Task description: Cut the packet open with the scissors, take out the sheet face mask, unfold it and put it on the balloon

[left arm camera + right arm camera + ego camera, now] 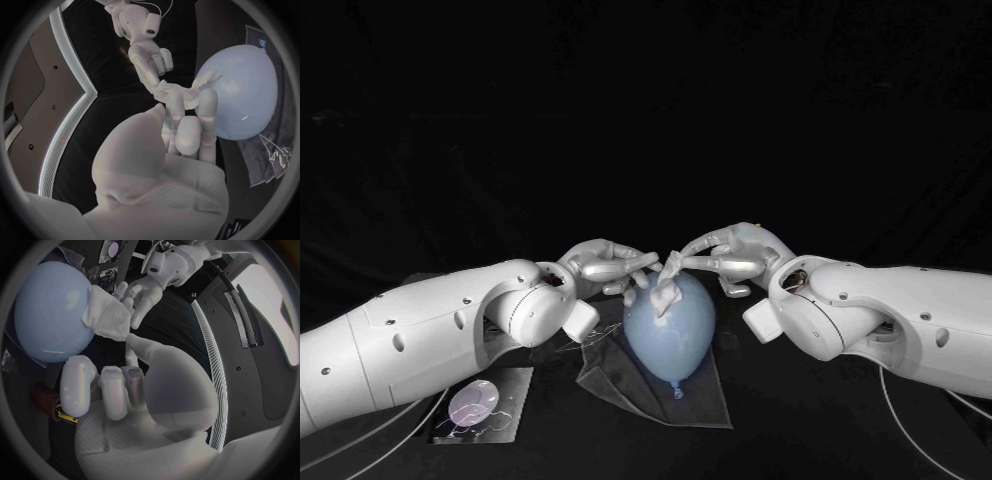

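A pale blue balloon [669, 330] lies in the middle of the table on a dark cloth, knot towards me. A white, partly folded sheet mask [669, 280] sits at the balloon's far end. My left hand [606, 265] is open just beside the mask and my right hand [733, 258] holds its edge. In the left wrist view the mask [181, 92] hangs at my fingertips [187, 125] beside the balloon [240, 95]. The right wrist view has the mask [106, 315] draped on the balloon [50, 315], with my thumb [132, 347] at its edge.
A packet with a purple oval print [480, 405] lies at the near left, beside my left arm. A dark red object with a gold part [50, 402] sits under my right hand; what it is cannot be told. Thin cables run along the table by both arms.
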Robot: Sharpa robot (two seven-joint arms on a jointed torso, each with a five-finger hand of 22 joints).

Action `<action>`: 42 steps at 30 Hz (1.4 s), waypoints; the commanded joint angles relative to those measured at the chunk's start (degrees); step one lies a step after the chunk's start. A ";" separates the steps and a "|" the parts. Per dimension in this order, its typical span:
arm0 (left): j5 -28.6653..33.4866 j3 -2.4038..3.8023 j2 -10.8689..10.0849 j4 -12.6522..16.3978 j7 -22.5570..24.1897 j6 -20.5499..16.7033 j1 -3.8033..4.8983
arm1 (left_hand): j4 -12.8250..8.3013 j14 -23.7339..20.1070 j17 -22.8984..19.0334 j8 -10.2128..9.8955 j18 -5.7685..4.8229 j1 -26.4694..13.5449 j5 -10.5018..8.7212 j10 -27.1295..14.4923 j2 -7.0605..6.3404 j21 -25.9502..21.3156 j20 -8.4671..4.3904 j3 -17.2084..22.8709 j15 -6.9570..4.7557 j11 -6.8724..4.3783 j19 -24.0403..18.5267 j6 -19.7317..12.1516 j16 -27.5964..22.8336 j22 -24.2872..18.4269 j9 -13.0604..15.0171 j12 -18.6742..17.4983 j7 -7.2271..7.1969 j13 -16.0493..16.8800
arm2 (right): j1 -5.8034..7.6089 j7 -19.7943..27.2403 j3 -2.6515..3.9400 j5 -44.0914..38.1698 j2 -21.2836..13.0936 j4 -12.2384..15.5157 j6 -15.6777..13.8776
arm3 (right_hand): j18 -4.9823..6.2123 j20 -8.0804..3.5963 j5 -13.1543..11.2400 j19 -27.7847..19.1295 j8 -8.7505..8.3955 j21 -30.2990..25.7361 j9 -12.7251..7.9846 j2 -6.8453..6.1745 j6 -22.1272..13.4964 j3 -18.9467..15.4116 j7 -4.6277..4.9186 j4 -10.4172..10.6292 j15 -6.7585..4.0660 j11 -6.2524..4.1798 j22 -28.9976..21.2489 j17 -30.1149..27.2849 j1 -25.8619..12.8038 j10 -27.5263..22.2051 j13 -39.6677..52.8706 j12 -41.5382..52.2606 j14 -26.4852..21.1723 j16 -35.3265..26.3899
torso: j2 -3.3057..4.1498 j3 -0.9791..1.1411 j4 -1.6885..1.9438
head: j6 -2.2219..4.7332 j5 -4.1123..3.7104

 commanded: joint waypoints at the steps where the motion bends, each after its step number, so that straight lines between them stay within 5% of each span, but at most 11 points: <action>1: -1.27 0.07 0.60 -0.31 -3.20 -0.76 -0.04 | 0.27 0.68 1.53 0.09 -0.38 -0.71 0.12 -0.65 -0.09 1.06 -0.09 0.01 -0.03 -0.08 0.76 -0.47 0.60 1.40 0.16 2.09 -0.09 1.48 | -0.14 0.29 0.01 -0.27 -0.01 0.38 0.61 | 1.07 -0.56 0.14 0.02 0.34 -0.24 6.19 0.35 0.31 0.30 0.03 -0.08 -1.43 -0.37 10.85 15.05 -0.11 6.19 15.05 0.21 7.27 0.40 | 0.04 0.00 0.01 | -0.11 0.02; 17: 7.44 0.08 1.05 -0.72 3.58 3.58 -0.20 | 0.34 2.28 6.86 -1.32 -1.06 -2.84 0.10 -1.49 -0.18 4.09 0.17 -1.49 0.37 0.35 2.18 -1.96 2.69 5.61 -0.27 7.52 0.45 5.44 | -0.63 0.21 0.00 -0.05 0.10 0.98 0.83 | 1.09 -0.56 0.15 -0.03 0.43 -0.34 6.36 0.34 0.26 0.39 0.03 -0.16 -1.43 -0.37 10.82 15.05 -0.20 6.19 15.05 0.21 7.27 0.40 | 0.01 -0.02 0.06 | -0.36 0.01; 28: 7.51 0.09 0.74 -0.67 1.97 7.70 -0.25 | 0.37 2.59 8.13 -1.69 -1.26 -3.37 0.08 -1.89 -0.14 5.21 0.19 -2.43 0.36 0.37 2.67 -1.71 3.27 7.13 -0.40 8.83 0.49 6.53 | -0.70 0.31 -0.01 0.00 0.05 1.08 0.72 | 1.09 -0.56 0.15 -0.03 0.43 -0.34 6.36 0.34 0.26 0.39 0.03 -0.16 -1.43 -0.37 10.82 15.05 -0.20 6.19 15.05 0.21 7.27 0.40 | -0.03 0.00 0.03 | -0.43 0.00; 42: 5.69 0.09 0.93 -0.67 0.60 7.59 -0.27 | -0.60 1.82 7.46 -3.32 -1.21 0.35 0.09 -4.50 -2.94 5.58 0.62 -4.61 0.90 0.98 1.90 -2.63 3.22 7.44 -1.33 10.45 1.24 8.25 | -0.74 0.83 0.00 0.57 -0.08 1.63 0.89 | 1.12 -0.56 0.14 -0.10 0.58 -0.48 6.63 0.38 0.16 0.56 0.03 -0.25 -1.43 -0.37 10.78 15.05 -0.40 6.19 15.05 0.21 7.27 0.40 | 0.00 0.02 0.01 | -0.51 -0.07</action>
